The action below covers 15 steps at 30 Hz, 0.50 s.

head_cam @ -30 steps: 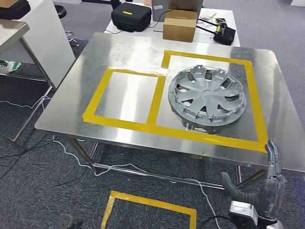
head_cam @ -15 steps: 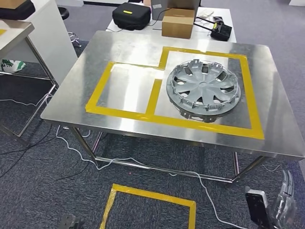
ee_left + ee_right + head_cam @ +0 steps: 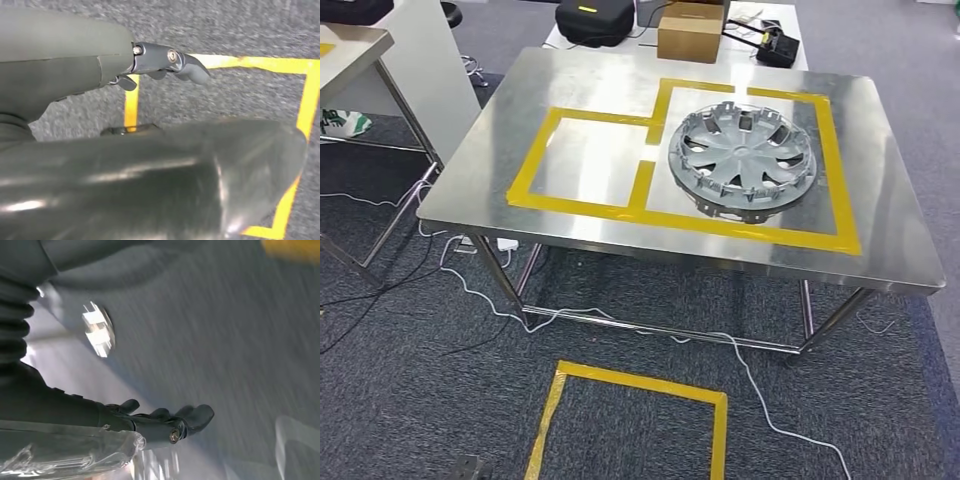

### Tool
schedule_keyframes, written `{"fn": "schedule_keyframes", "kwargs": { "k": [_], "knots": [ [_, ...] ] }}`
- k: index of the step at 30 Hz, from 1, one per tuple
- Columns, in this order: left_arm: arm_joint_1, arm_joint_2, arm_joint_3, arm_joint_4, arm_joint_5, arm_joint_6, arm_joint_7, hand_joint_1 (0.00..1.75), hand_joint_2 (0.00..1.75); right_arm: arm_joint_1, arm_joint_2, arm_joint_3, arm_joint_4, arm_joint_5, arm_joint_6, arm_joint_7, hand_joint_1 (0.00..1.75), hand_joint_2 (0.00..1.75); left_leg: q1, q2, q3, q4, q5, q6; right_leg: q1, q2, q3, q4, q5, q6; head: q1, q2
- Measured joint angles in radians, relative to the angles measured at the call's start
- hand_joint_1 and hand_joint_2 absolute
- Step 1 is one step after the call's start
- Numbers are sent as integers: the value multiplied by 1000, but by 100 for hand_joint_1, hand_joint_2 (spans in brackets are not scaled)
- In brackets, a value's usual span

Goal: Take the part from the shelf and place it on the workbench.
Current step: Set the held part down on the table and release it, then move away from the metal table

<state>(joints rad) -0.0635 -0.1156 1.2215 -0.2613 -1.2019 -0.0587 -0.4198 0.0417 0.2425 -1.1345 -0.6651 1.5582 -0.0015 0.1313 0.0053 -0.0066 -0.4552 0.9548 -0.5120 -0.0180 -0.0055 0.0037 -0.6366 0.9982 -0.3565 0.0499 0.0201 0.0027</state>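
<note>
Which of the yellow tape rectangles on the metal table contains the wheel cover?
The larger right-hand rectangle holds the wheel cover; the smaller left rectangle encloses bare metal.

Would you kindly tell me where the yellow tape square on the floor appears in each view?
Head view: floor tape square, before the workbench.
Left wrist view: its yellow lines beyond the left hand.
Right wrist view: perhaps the blurred yellow patch.
Shared landmark: grey carpet.

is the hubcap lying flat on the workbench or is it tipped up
Flat. The hubcap rests on the workbench inside the larger yellow tape rectangle, its rim down all around.
</note>
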Motion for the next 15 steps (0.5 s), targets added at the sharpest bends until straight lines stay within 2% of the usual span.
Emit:
{"fn": "schedule_keyframes", "kwargs": {
  "k": [1,3,4,5,7,8,9,10,11,12,13,14,15],
  "knots": [
    [1,3,0,0,-6,0,4,0,0,-3,-1,-17,32,-2,32,18,0,0,0,2,-8,1,8,9,-2,0,-6,8,-13,5,1,0],
    [2,9,1,0,-13,-1,8,0,0,-7,-1,-46,85,-9,76,44,0,0,2,7,-26,1,26,24,-4,0,-28,59,-78,13,3,0],
    [2,11,1,0,-15,-1,9,0,0,-9,-1,-54,99,-11,86,51,0,0,2,7,-32,1,32,27,-4,0,-37,82,-108,15,4,0],
    [2,11,1,0,-16,-1,9,0,0,-9,-1,-57,106,-12,90,53,0,0,1,7,-35,1,35,29,-4,0,-41,98,-124,16,4,0],
    [2,12,1,0,-16,-1,9,0,0,-10,-1,-59,109,-13,91,54,0,0,1,7,-37,1,36,29,-4,0,-44,107,-131,16,4,0],
    [2,12,1,0,-16,-1,9,0,0,-11,-1,-62,113,-13,92,54,0,0,1,7,-40,1,39,29,-4,0,-49,126,-144,17,4,0],
    [2,14,1,0,-18,-1,9,0,0,-17,-1,-75,129,-22,98,52,0,0,-1,8,-60,2,54,28,-4,0,-47,176,-158,17,5,0],
    [2,15,1,0,-21,-1,9,0,0,-23,-1,-91,145,-34,104,48,0,0,-2,12,-83,4,71,27,-4,-1,-29,206,-158,16,6,0],
    [2,16,1,0,-23,-1,9,0,0,-31,-1,-109,160,-51,110,41,0,0,-3,16,-109,7,89,25,-4,-5,7,212,-151,16,6,0],
    [2,17,2,0,-26,-2,10,0,0,-40,-1,-130,174,-72,116,32,0,0,-4,21,-133,11,108,21,-4,-16,63,179,-143,16,7,0],
    [2,17,2,0,-28,-2,10,0,0,-48,0,-143,176,-90,118,24,0,0,-5,26,-143,14,117,17,-1,-32,123,96,-141,16,8,0],
    [3,18,2,0,-30,-3,11,0,0,-56,0,-156,179,-108,122,15,0,0,-7,31,-147,17,124,11,1,-43,162,33,-149,13,7,0],
    [3,19,2,0,-32,-3,11,0,0,-65,1,-169,181,-124,127,6,0,0,-8,38,-148,18,131,5,4,-49,183,-7,-162,7,8,0]
  ]
}}
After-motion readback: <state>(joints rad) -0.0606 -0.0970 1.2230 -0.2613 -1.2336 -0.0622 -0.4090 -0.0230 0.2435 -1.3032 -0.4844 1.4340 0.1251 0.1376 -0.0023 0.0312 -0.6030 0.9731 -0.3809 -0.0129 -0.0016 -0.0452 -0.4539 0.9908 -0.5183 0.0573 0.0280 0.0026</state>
